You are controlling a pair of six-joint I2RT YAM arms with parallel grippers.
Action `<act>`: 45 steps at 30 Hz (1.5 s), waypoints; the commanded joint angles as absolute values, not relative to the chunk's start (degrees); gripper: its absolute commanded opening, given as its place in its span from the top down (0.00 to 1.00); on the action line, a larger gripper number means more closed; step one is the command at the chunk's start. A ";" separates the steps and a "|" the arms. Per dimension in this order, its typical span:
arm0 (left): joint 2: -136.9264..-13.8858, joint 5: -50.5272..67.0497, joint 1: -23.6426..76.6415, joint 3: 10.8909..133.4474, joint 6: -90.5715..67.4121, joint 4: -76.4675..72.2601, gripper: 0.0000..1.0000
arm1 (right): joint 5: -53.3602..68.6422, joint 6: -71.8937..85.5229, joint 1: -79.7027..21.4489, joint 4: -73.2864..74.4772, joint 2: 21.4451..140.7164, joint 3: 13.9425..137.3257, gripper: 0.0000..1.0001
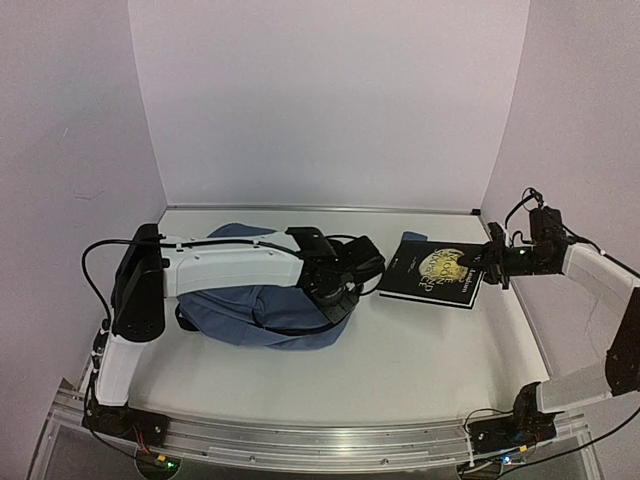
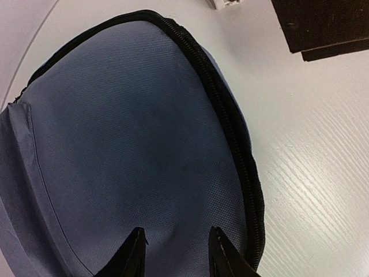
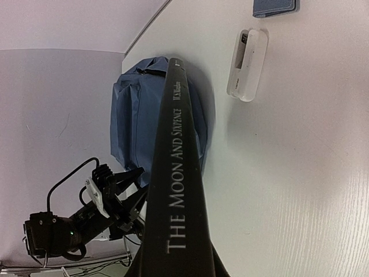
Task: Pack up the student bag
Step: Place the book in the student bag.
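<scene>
The student bag point(image 1: 245, 305), slate-blue with a black zipper point(image 2: 230, 121), lies flat at the table's left-centre. My left gripper point(image 1: 345, 285) hovers low over its rounded end. Its fingertips point(image 2: 137, 245) stand apart with the blue fabric point(image 2: 127, 133) between them, so my left gripper point(image 2: 176, 245) is open. A black book point(image 1: 435, 270), "The Moon and Sixpence", is held just right of the bag, and my right gripper point(image 1: 482, 262) is shut on its far-right edge. In the right wrist view the book's spine point(image 3: 179, 173) runs out from my right gripper point(image 3: 176, 265) towards the bag point(image 3: 135, 115).
A white oblong case point(image 3: 248, 63) lies on the table beyond the book, near the bag's end. Part of a small blue item point(image 3: 275, 7) shows at the frame's top edge. Walls close in the table at the back and on both sides.
</scene>
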State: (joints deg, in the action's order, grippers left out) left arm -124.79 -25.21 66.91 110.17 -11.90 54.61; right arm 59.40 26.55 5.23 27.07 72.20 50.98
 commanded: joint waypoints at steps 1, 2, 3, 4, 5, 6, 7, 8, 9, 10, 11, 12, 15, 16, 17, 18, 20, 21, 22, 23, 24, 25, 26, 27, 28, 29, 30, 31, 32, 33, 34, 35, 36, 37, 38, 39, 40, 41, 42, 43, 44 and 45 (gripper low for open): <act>-123.39 -23.27 66.71 111.60 -12.44 54.43 0.57 | 63.54 25.96 5.44 23.91 70.21 52.47 1.00; -122.91 -21.68 66.80 111.47 -12.24 54.03 0.53 | 63.55 26.01 5.44 23.91 70.14 52.46 1.00; -122.16 -20.50 67.09 111.21 -12.03 53.34 0.49 | 63.61 25.96 5.44 23.91 70.07 52.40 1.00; -121.17 -18.78 67.43 110.71 -11.27 52.39 0.45 | 63.57 25.96 5.41 23.91 69.98 52.38 1.00; -120.21 -17.34 68.14 109.82 -10.27 51.31 0.40 | 63.55 25.98 5.43 23.91 69.96 52.35 1.00; -119.64 -15.92 68.76 109.07 -9.17 49.95 0.35 | 63.59 25.97 5.41 23.91 69.96 52.31 1.00; -119.31 -14.45 69.49 108.53 -8.27 49.08 0.32 | 63.62 25.98 5.44 23.91 69.96 52.30 1.00; -119.38 -13.38 70.07 108.29 -7.58 48.68 0.30 | 63.60 26.00 5.44 23.91 69.96 52.30 1.00; -119.94 -13.60 70.46 108.53 -7.23 48.99 0.27 | 63.53 26.00 5.44 23.91 69.96 52.24 1.00; -120.98 -14.64 70.69 109.24 -7.14 49.93 0.25 | 63.56 25.99 5.44 23.90 69.96 52.21 1.00; -122.22 -16.46 70.81 110.13 -7.14 51.17 0.24 | 63.59 25.95 5.42 23.90 69.96 52.21 1.00; -123.47 -19.02 70.83 111.14 -7.22 52.52 0.22 | 63.56 25.92 5.41 23.91 69.98 52.21 1.00; -127.04 -25.38 70.82 114.65 -7.91 55.82 0.19 | 63.63 26.02 5.41 23.91 70.31 52.31 1.00; -127.94 -27.22 70.77 115.85 -8.27 57.40 0.19 | 63.63 26.07 5.44 23.91 70.47 52.37 1.00; -128.80 -29.10 70.82 116.84 -8.54 58.67 0.18 | 63.61 26.10 5.41 23.91 70.55 52.38 1.00; -129.69 -30.82 70.82 117.73 -8.60 59.79 0.18 | 63.63 26.10 5.44 23.81 70.57 52.44 1.00; -131.08 -33.50 70.70 118.92 -8.83 61.85 0.18 | 63.63 26.10 5.45 23.82 70.58 52.47 1.00; -131.67 -34.12 70.63 119.23 -8.86 62.52 0.19 | 63.63 26.13 5.45 23.86 70.58 52.47 1.00; -132.13 -34.54 70.53 119.44 -8.92 63.26 0.20 | 63.63 26.16 5.44 23.90 70.55 52.47 1.00; -132.44 -34.84 70.42 119.56 -9.08 64.10 0.21 | 63.63 26.18 5.42 23.92 70.49 52.47 1.00; -132.64 -35.11 70.22 119.60 -9.58 64.85 0.21 | 63.63 26.15 5.44 23.91 70.42 52.47 1.00; -132.61 -35.25 70.06 119.57 -10.10 65.31 0.23 | 63.63 26.22 5.45 23.91 70.40 52.47 1.00; -132.13 -35.21 69.89 119.26 -10.51 65.33 0.25 | 63.63 26.25 5.40 23.91 70.32 52.47 1.00; -131.35 -35.08 69.85 118.73 -10.74 64.77 0.27 | 63.61 26.28 5.40 23.91 70.32 52.47 1.00; -130.59 -34.73 69.82 118.30 -11.02 64.29 0.30 | 63.63 26.26 5.43 23.91 70.31 52.47 1.00; -129.55 -34.16 69.82 117.81 -11.31 63.68 0.32 | 63.63 26.24 5.45 23.91 70.37 52.47 1.00; -128.36 -33.61 69.85 117.24 -11.48 63.12 0.35 | 63.63 26.26 5.42 23.91 70.40 52.47 1.00; -127.39 -32.99 69.82 116.69 -11.65 62.63 0.38 | 63.63 26.23 5.42 23.91 70.44 52.48 1.00; -126.45 -32.53 69.80 116.20 -11.88 62.22 0.40 | 63.63 26.20 5.43 23.91 70.51 52.50 1.00; -125.41 -32.40 69.83 115.79 -12.08 61.97 0.41 | 63.65 26.21 5.44 23.89 70.56 52.52 1.00; -124.59 -32.14 69.86 115.41 -12.12 61.96 0.44 | 63.70 26.22 5.41 23.83 70.57 52.54 1.00; -123.92 -31.98 69.77 115.11 -12.07 61.89 0.46 | 63.72 26.26 5.42 23.82 70.58 52.56 1.00; -123.54 -31.92 69.72 114.90 -12.04 61.84 0.48 | 63.72 26.28 5.44 23.82 70.67 52.56 1.00; -123.39 -31.99 69.61 114.83 -12.08 62.02 0.49 | 63.81 26.28 5.42 23.82 70.76 52.60 1.00; -123.33 -32.09 69.42 114.86 -12.12 62.34 0.50 | 63.87 26.28 5.41 23.82 70.82 52.64 1.00; -123.36 -32.21 69.23 114.93 -12.18 62.75 0.50 | 63.89 26.28 5.43 23.82 70.82 52.65 1.00; -123.39 -32.33 69.07 114.96 -12.35 63.07 0.50 | 63.90 26.32 5.42 23.82 70.75 52.65 1.00; -123.40 -32.34 68.86 114.86 -12.46 63.15 0.50 | 63.92 26.37 5.41 23.82 70.69 52.60 1.00; -123.43 -32.32 68.72 114.78 -12.52 63.11 0.50 | 63.95 26.42 5.42 23.80 70.63 52.54 1.00; -123.52 -32.30 68.63 114.83 -12.55 63.11 0.51 | 63.94 26.44 5.42 23.79 70.58 52.50 1.00; -123.64 -32.32 68.51 114.92 -12.55 63.19 0.51 | 63.91 26.42 5.41 23.82 70.58 52.47 1.00; -123.64 -32.56 68.39 115.01 -12.63 63.25 0.51 | 63.90 26.41 5.44 23.80 70.58 52.47 1.00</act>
